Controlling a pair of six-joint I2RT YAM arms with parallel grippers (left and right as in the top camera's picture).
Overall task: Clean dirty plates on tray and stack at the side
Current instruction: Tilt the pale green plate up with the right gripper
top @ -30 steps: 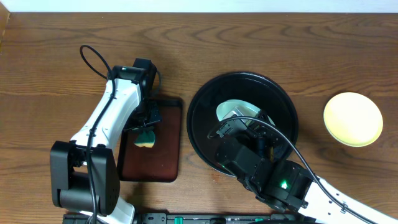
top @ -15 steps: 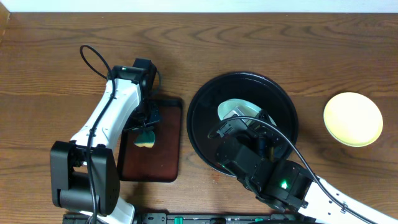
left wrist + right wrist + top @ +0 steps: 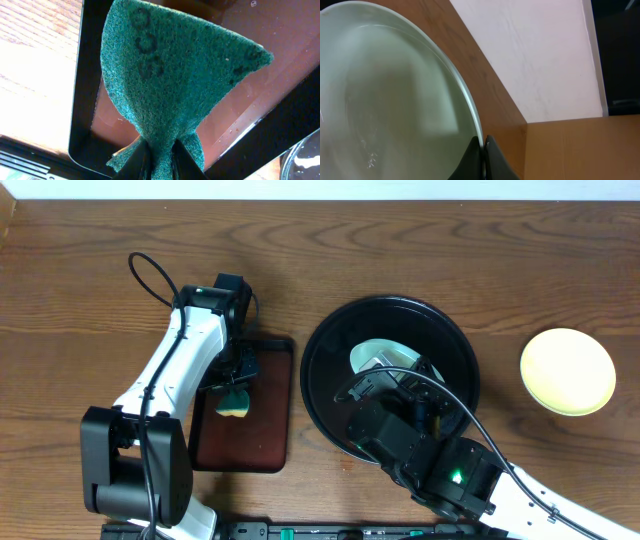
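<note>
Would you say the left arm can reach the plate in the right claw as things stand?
Probably yes: the plate is held over the black tray, beside the brown tray where the left claw hovers; nothing stands between.

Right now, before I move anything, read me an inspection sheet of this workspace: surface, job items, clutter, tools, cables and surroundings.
Surface: brown wood-grain table.
Job's things: large round glossy black tray; pale white-blue round plate over it, gripped at the rim; pale yellow round plate on the table right of that tray, apart from it; a third plate not seen.
Clutter: dark-brown rectangular tray; green scouring sponge hanging above it.
Grippers: left tool shut on the sponge; right tool shut on the white-blue plate's rim.
Cables: black cable looping off the left arm.
Surroundings: pale wall beyond the table's edge.
</note>
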